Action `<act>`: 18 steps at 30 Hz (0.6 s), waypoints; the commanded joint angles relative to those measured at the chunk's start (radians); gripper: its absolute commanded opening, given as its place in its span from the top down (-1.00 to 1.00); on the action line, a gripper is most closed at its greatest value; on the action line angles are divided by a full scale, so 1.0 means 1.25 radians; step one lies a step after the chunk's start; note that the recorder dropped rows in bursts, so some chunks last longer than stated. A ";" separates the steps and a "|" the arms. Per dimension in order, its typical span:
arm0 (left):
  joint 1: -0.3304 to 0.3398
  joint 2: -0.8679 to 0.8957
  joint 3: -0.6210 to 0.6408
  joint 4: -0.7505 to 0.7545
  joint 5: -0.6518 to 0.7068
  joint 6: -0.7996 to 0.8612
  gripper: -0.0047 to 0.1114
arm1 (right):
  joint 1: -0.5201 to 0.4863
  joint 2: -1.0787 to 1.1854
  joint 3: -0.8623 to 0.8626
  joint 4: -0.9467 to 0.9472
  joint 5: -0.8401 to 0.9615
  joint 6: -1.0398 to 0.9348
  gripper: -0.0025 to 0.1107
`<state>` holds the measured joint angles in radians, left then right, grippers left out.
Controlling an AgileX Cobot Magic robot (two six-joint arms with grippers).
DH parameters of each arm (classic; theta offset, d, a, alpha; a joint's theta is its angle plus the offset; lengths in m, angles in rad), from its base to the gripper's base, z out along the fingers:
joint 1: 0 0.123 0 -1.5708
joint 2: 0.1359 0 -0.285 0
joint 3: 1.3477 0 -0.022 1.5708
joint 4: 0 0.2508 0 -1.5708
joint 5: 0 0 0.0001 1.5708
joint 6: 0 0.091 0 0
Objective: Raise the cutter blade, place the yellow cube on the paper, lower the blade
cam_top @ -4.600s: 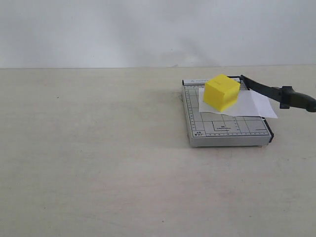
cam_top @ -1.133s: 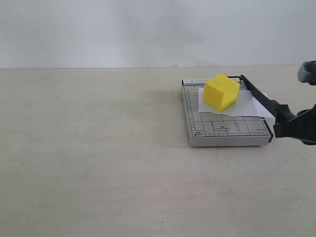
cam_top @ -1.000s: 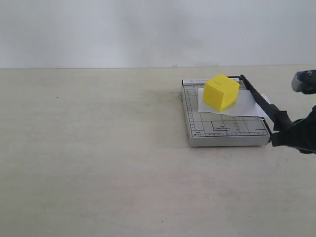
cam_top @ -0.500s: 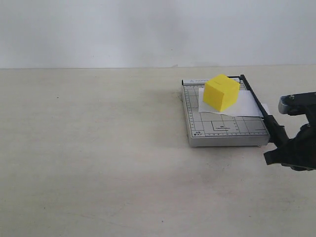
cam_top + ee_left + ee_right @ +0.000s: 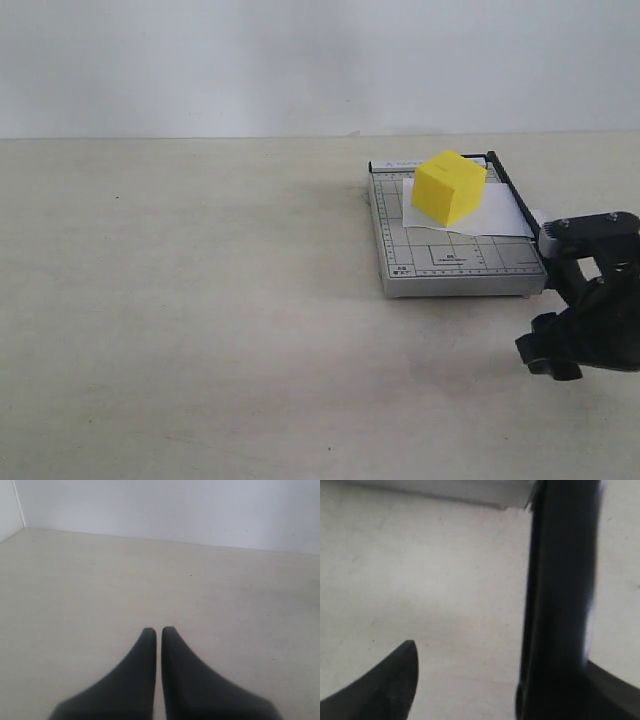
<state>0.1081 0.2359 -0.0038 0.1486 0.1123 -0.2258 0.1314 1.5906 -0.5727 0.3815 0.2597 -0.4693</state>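
Note:
The yellow cube (image 5: 449,186) rests on the white paper (image 5: 503,216), which lies on the grey gridded cutter base (image 5: 450,262). The cutter blade (image 5: 515,200) lies flat along the base's right edge. Its thick black handle (image 5: 562,595) runs close beside one finger of my right gripper (image 5: 500,662). That gripper is open, with a wide bare gap to the other finger (image 5: 400,680). In the exterior view the right gripper (image 5: 552,345) sits low, just off the base's near right corner. My left gripper (image 5: 159,630) is shut on nothing, over bare table.
A pale wall stands behind the beige table (image 5: 200,300). Nothing else shows on the table besides the cutter.
The right gripper brought the blade handle down until the blade lay flat on the base. Its jaws then opened, and it dropped lower and nearer. The left gripper stayed still.

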 commanded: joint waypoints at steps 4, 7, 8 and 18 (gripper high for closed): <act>-0.003 -0.006 0.003 -0.005 -0.009 -0.009 0.84 | 0.006 0.001 0.001 0.011 0.033 0.000 -0.30; -0.003 -0.006 0.003 -0.005 -0.009 -0.009 0.84 | 0.006 -0.014 -0.015 0.001 0.061 0.000 -0.30; -0.003 -0.006 0.003 -0.005 -0.009 -0.009 0.84 | 0.006 -0.023 -0.024 -0.002 0.076 0.000 -0.30; -0.003 -0.006 0.003 -0.005 -0.006 -0.009 0.84 | 0.006 -0.160 -0.116 -0.167 0.178 0.198 -0.30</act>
<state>0.1081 0.2359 -0.0038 0.1486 0.1123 -0.2258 0.1304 1.4523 -0.6708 0.2330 0.4692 -0.3101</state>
